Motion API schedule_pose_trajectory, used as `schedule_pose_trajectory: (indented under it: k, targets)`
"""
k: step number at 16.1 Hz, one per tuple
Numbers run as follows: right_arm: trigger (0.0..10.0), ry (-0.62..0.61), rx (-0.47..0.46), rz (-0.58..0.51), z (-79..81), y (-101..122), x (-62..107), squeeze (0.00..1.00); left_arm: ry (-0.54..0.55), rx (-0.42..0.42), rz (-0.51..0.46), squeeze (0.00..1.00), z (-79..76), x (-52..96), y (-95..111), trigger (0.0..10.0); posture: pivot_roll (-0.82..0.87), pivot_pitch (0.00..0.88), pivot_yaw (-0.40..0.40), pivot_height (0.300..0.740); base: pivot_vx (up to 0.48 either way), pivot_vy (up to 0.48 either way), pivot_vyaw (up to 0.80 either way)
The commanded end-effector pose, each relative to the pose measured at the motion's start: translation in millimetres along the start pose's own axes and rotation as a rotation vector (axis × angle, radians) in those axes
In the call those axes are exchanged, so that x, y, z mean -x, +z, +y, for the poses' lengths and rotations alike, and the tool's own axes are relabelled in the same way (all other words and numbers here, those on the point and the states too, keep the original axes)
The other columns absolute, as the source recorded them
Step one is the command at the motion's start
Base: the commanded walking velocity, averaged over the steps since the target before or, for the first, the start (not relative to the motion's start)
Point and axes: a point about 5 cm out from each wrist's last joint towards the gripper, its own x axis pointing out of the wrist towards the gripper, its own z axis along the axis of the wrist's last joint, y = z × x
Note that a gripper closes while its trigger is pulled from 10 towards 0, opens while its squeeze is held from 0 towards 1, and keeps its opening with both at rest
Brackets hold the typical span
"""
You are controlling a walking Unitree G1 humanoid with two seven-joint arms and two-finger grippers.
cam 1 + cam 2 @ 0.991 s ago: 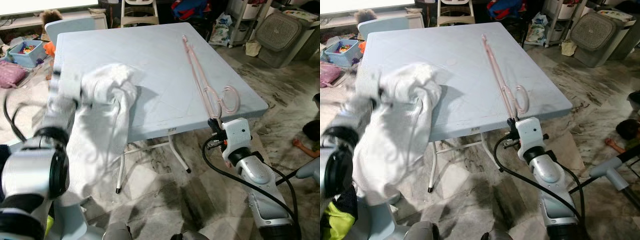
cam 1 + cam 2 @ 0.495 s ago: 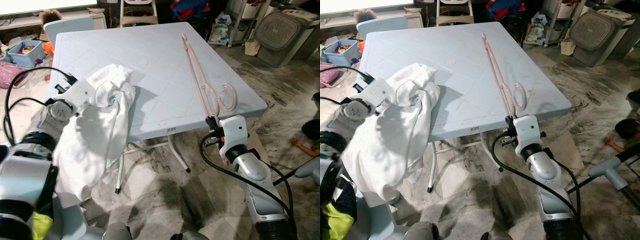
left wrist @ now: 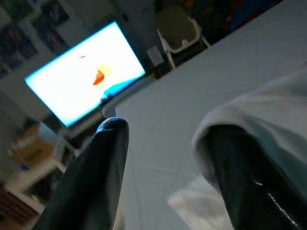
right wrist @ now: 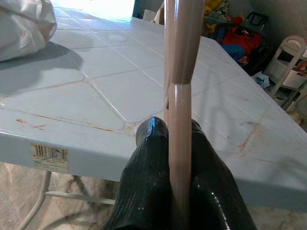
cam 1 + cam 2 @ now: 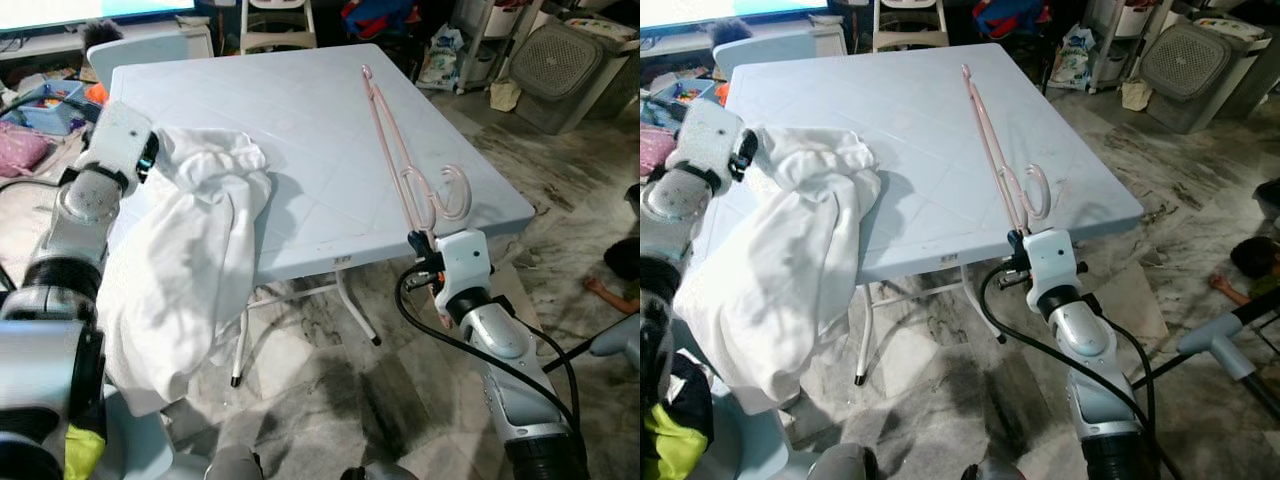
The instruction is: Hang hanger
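Observation:
A pink hanger (image 5: 990, 140) lies lengthwise on the right half of the pale blue table (image 5: 300, 110), its hook near the front right corner. My right gripper (image 5: 428, 250) is at the table's front edge, shut on the hanger's near end (image 4: 180, 120). A white garment (image 5: 200, 260) is bunched on the table's left part and hangs down over the front edge towards the floor. My left gripper (image 5: 152, 160) is at the garment's top by the left edge. In the left wrist view its fingers (image 3: 100, 177) stand apart, with white cloth draped over one.
A grey laundry basket (image 5: 565, 60) and shelves stand at the back right. A blue toy bin (image 5: 50, 100) sits on the floor at the left. A white chair (image 5: 280, 20) is behind the table. A person's limb (image 5: 612, 288) lies on the marble floor at the right.
My left arm has risen a little at the table's left edge, and its gripper has opened wider. The right gripper has stayed on the hanger, barely moving.

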Motion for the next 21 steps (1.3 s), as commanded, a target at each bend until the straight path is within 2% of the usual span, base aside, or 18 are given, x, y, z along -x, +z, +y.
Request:
schedule_pose_trajectory:
  k: [1, 2, 3, 4, 5, 6, 7, 8, 11, 13, 15, 16, 17, 19, 20, 21]
  targets:
    - [10.0, 0.004, 0.003, -0.008, -0.6, 0.8, -2.5, 0.00, -0.012, 0.051, 0.024, 1.00, -0.2, 4.0, -7.2, 10.0, -0.02, 0.000, -0.032, 0.740, 0.000, 0.000, 0.00]
    - [10.0, 0.006, 0.002, -0.009, 0.2, 1.0, -3.8, 0.00, -0.021, 0.056, 0.064, 1.00, -3.1, 8.5, -17.6, 10.0, -0.02, 0.000, -0.030, 0.740, 0.000, 0.000, 0.00]
    - [10.0, 0.008, 0.001, -0.013, 0.9, 1.7, -5.3, 0.00, -0.009, 0.150, 0.126, 1.00, -6.6, 15.0, -32.1, 10.0, -0.02, 0.000, -0.030, 0.740, 0.000, 0.000, 0.00]
    - [10.0, 0.008, 0.001, -0.014, 1.3, 1.7, -5.9, 0.00, 0.013, 0.207, 0.166, 1.00, -9.2, 20.0, -42.1, 10.0, -0.02, 0.000, -0.028, 0.740, 0.000, 0.000, 0.00]
    - [10.0, 0.007, 0.000, -0.014, 1.3, 1.6, -6.0, 0.00, 0.009, 0.206, 0.179, 1.00, -13.1, 23.3, -46.8, 10.0, -0.02, 0.000, -0.027, 0.740, 0.000, 0.000, 0.00]
    - [10.0, 0.007, -0.001, -0.014, 1.1, 1.4, -5.8, 0.00, 0.005, 0.205, 0.217, 0.92, -18.4, 27.6, -54.4, 10.0, -0.02, 0.000, -0.027, 0.740, 0.000, 0.000, 0.00]
    - [10.0, 0.007, -0.001, -0.014, 1.1, 1.1, -5.6, 0.00, 0.002, 0.209, 0.224, 0.63, -20.7, 29.5, -56.6, 10.0, -0.02, 0.000, -0.027, 0.740, 0.000, 0.000, 0.00]
    - [10.0, 0.009, 0.001, -0.014, 1.2, 1.0, -5.7, 0.00, 0.006, 0.269, 0.244, 0.00, -28.6, 33.9, -60.3, 10.0, -0.02, 0.000, -0.026, 0.740, 0.000, 0.000, 0.00]
    - [10.0, 0.005, 0.001, -0.015, -0.7, 1.0, -5.7, 0.00, 0.023, 0.300, 0.200, 0.00, -30.0, 36.8, -51.0, 10.0, -0.02, 0.000, -0.027, 0.740, 0.000, 0.000, 0.00]
    - [10.0, 0.008, 0.000, -0.015, 0.5, 0.3, -6.6, 0.00, 0.030, 0.281, 0.202, 0.00, -28.3, 39.6, -50.4, 10.0, -0.02, 0.000, -0.027, 0.740, 0.000, 0.000, 0.00]
    - [10.0, 0.011, 0.000, -0.021, 1.6, 1.8, -8.7, 0.00, 0.067, 0.262, 0.123, 0.00, -19.4, 42.5, -37.9, 10.0, -0.01, 0.000, -0.027, 0.740, 0.000, 0.000, 0.00]
    - [10.0, 0.011, 0.000, -0.021, 1.1, 1.6, -8.8, 0.00, 0.051, 0.301, 0.114, 0.00, -21.6, 45.7, -31.5, 10.0, -0.01, 0.000, -0.028, 0.740, 0.000, 0.000, 0.00]
    - [10.0, 0.009, 0.003, -0.021, -0.3, 1.5, -8.9, 0.00, 0.022, 0.379, 0.145, 0.00, -28.6, 51.2, -27.2, 10.0, -0.01, 0.000, -0.029, 0.740, 0.000, 0.000, 0.00]
    - [10.0, 0.008, 0.004, -0.022, -1.7, 1.9, -9.2, 0.00, -0.017, 0.452, 0.185, 0.00, -37.1, 56.2, -27.7, 10.0, -0.01, 0.000, -0.029, 0.740, 0.000, 0.000, 0.00]
    - [10.0, 0.008, 0.006, -0.024, -2.2, 2.4, -9.7, 0.00, -0.085, 0.473, 0.272, 0.00, -48.3, 64.2, -31.1, 10.0, -0.01, 0.000, -0.031, 0.740, 0.000, 0.000, 0.00]
    - [10.0, 0.010, 0.008, -0.024, -2.1, 2.5, -9.8, 0.00, -0.116, 0.479, 0.310, 0.00, -52.3, 67.7, -33.3, 10.0, -0.01, 0.000, -0.032, 0.740, 0.000, 0.000, 0.00]
